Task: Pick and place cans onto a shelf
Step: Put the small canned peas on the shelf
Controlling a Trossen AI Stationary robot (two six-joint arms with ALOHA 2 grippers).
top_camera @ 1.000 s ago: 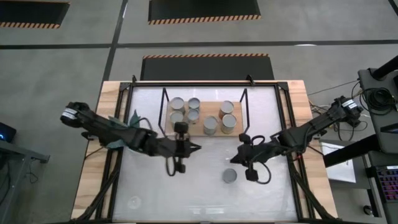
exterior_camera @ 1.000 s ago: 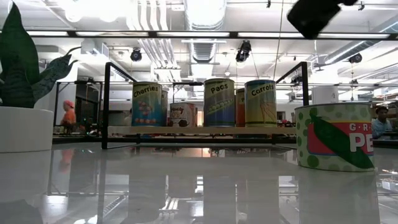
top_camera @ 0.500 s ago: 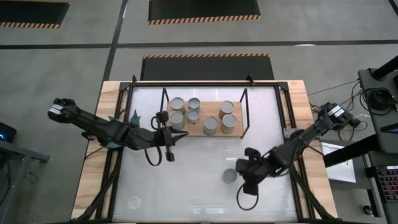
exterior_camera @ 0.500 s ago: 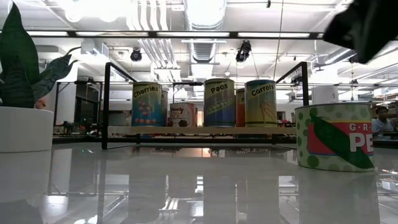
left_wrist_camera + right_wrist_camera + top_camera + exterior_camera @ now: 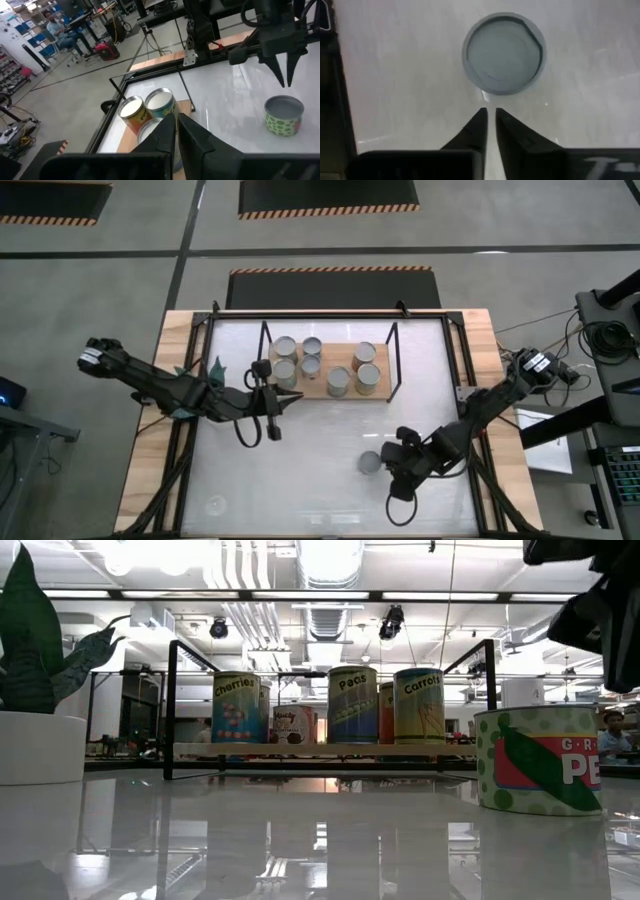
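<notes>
- High view: seven cans stand on the shelf near the table's far edge. One loose can stands on the table towards its near edge. The right gripper is just beside it, fingers nearly together, holding nothing. The left gripper, closed and empty, is at the shelf's left end.
- Low view: the loose green-spotted can stands on the table, right of the shelf.
- Right wrist view: the fingers, almost closed, point at the can's grey top.
</notes>
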